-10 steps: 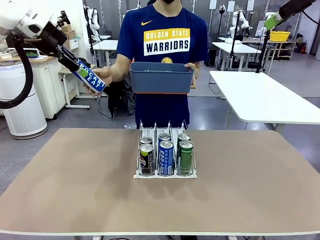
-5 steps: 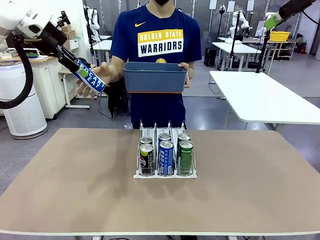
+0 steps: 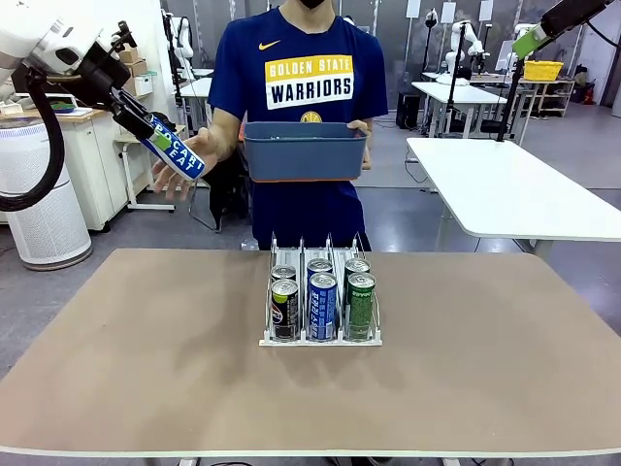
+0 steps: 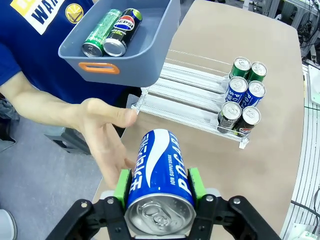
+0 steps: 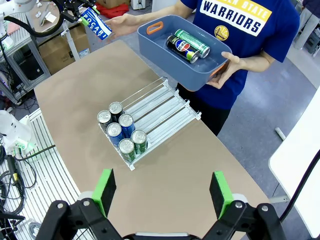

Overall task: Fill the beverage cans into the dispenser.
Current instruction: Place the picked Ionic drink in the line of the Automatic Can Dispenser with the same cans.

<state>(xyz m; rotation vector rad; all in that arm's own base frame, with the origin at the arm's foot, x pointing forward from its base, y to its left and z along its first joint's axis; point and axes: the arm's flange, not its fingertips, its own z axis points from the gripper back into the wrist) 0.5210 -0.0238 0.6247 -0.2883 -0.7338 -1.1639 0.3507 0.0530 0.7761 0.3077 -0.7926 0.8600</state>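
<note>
Right now the left hand is gripping a blue can around its body, holding it tilted in the air beyond the desk's far left corner, well apart from the dispenser. The person's open palm is hovering just beside the can's lower end; I cannot tell whether they are touching. The person is also holding a blue-grey bin above the dispenser's far end, with a green can and a black can lying inside. Six cans are standing at the near end, two per lane, leaving the far stretches bare. The right hand is hanging open and empty above the desk.

The hand-over seems to be the step in hand. Next, the blue can is needing to be carried over, turned upright and lowered between the dividers, probably into the middle lane behind the other blue ones, while keeping clear of the bin.
</note>
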